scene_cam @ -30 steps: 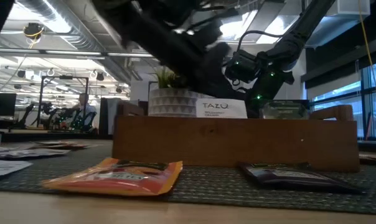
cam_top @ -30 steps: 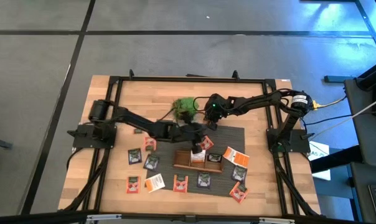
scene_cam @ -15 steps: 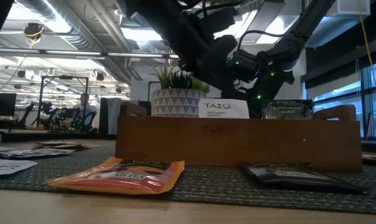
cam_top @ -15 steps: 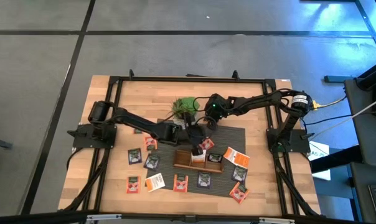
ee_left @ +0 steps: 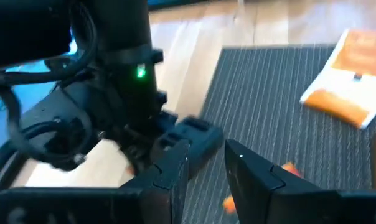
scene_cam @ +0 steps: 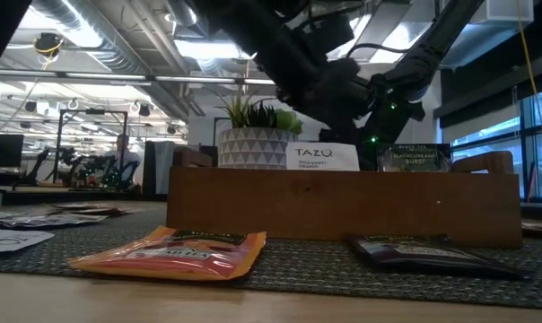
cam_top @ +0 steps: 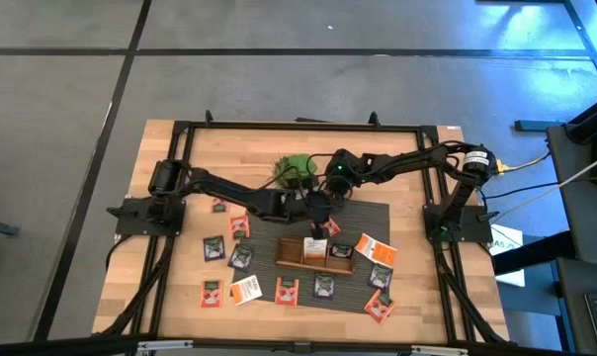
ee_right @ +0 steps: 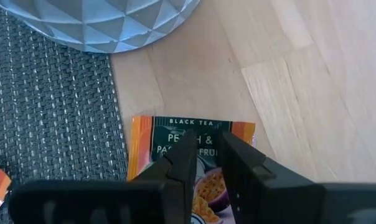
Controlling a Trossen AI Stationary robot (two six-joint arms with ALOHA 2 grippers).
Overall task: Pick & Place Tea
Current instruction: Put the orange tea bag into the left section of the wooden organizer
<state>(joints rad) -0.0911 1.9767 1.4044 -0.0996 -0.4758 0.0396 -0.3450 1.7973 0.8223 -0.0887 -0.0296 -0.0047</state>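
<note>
Now, left gripper (cam_top: 317,220): hangs at 12 o'clock of the tray (cam_top: 291,261), just above its far edge, over the mat (cam_top: 368,216).
Left jaws: released; narrow gap between the fingers (ee_left: 175,168), mat seen through it, nothing pinched.
Right gripper (cam_top: 330,191): at 4 o'clock of the pot (cam_top: 296,168), close beside it, just past the left one at 12 o'clock.
Right jaws: slightly parted, grasping nothing; fingertips (ee_right: 183,152) point down at a peach sachet (ee_right: 147,146).
Peach sachet: flat on bare wood, touching the mat's edge (ee_right: 51,112), near the pot's base (ee_right: 101,18); hidden under the arm from above.
Tea in tray: white sachet (scene_cam: 322,156) upright mid-tray, dark sachet (scene_cam: 419,157) upright at its 3 o'clock.
Tea on mat: white-orange sachet (cam_top: 374,246) at 3 o'clock of the tray; more at 4 to 6 o'clock (cam_top: 324,287).
Tea on wood: several at 8 to 10 o'clock of the tray (cam_top: 213,248), all flat and apart.
Low view front: orange sachet (scene_cam: 177,251) and dark flat sachet (scene_cam: 423,253) lie before the tray wall.
</note>
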